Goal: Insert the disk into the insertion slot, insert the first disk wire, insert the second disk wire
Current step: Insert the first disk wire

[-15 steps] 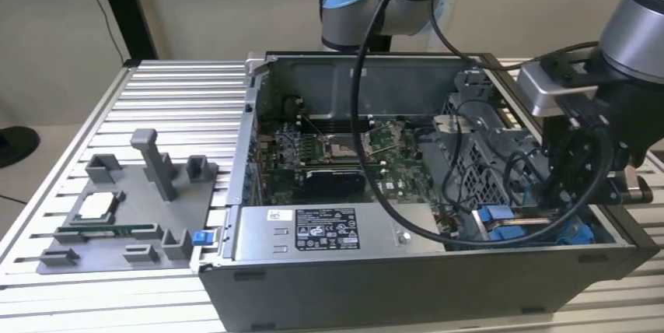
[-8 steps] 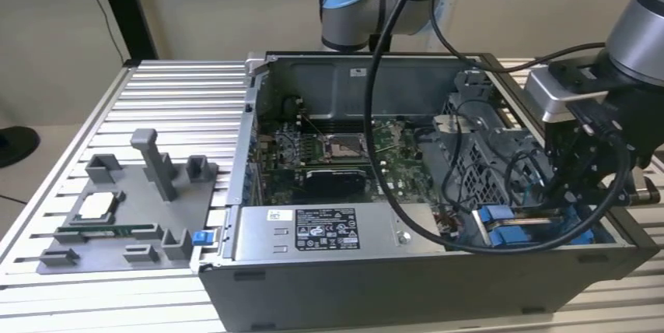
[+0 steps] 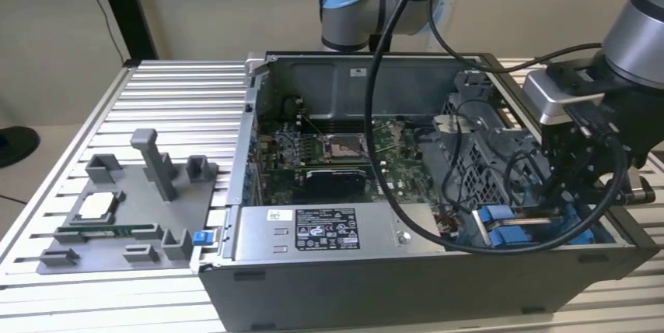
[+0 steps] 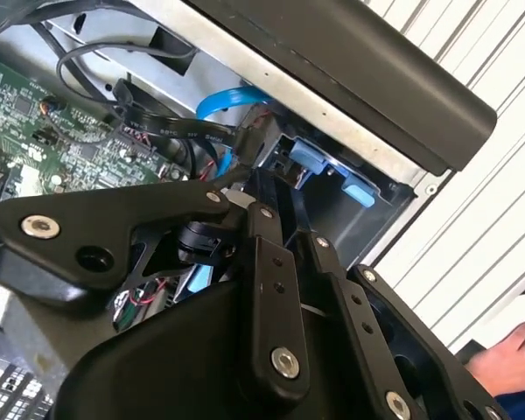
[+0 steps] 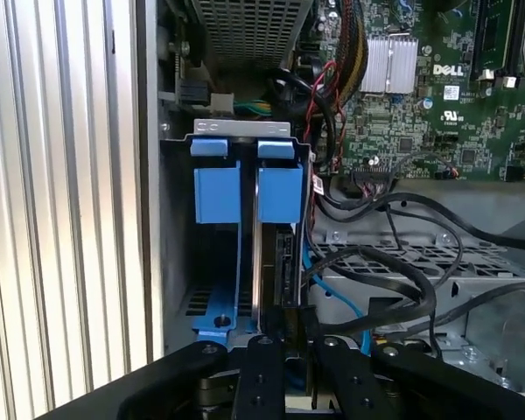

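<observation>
Here, disk (image 5: pixel 276 262) seated edge-on in the insertion slot (image 5: pixel 245 129), beside 1 neighbouring bay (image 5: pixel 217 188), gripper (image 5: pixel 296 343) pinching a black connector (image 5: pixel 297 319) at the disk's exposed end, open computer case (image 3: pixel 415 278) on slatted tabletop (image 3: pixel 176 99)

White label (image 3: pixel 325 228) on the grey power-supply box (image 3: pixel 260 241), print too small to read, small white sticker (image 3: pixel 358 72) on the case's rear wall (image 3: pixel 311 84), white logo lettering (image 5: pixel 455 68) on the green motherboard (image 5: pixel 420 131) in the first wrist view
</observation>
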Robot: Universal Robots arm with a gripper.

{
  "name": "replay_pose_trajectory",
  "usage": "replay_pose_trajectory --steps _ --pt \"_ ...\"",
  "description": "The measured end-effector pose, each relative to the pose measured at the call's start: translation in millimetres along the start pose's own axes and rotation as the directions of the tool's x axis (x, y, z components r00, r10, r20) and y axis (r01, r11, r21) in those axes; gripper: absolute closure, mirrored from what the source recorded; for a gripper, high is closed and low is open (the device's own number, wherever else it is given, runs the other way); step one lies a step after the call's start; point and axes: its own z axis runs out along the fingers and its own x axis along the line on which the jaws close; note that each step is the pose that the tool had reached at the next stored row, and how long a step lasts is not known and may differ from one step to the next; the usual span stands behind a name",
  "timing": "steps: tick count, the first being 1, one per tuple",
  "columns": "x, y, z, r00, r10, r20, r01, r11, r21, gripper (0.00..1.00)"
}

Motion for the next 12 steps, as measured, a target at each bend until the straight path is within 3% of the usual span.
replay_pose_trajectory --steps 12 --pt "-0.1 2.2 1.1 1.0 0.0 -0.0001 0.0 1.0 0.0002 1.0"
